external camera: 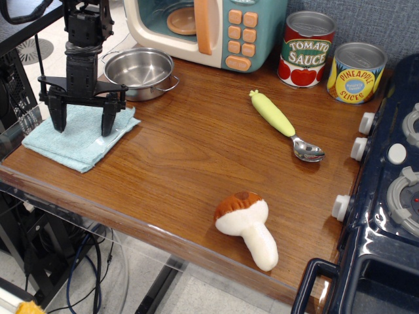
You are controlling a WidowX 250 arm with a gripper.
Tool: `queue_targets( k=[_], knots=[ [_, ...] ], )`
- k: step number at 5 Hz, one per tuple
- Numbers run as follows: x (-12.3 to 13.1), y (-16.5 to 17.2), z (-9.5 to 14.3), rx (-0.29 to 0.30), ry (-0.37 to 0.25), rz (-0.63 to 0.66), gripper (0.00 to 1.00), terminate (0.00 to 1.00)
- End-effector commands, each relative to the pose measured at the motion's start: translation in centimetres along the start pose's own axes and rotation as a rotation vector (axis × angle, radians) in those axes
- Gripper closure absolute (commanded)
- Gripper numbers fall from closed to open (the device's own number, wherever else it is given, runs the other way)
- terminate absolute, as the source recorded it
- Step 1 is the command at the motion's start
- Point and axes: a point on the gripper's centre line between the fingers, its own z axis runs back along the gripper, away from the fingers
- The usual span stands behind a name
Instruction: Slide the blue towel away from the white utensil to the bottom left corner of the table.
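Red can (308, 49): "TOMATO SAUCE"; yellow can (355, 73): "PINEAPPLE SLICES"

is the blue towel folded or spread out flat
Folded. The blue towel shows stacked, layered edges along its near side, lying flat on the table under the open gripper.
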Motion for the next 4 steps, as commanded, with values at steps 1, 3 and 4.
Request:
queue_targets(
  k=[1, 3, 4],
  knots=[
    [1.0, -1.3, 2.9, 0.035, 0.093, 0.022, 0.0, 0.0],
    [2.3, -2.4, 9.2, 0.048, 0.252, 0.038, 0.0, 0.0],
    [2.3, -2.4, 9.2, 0.048, 0.252, 0.038, 0.0, 0.0]
  ],
)
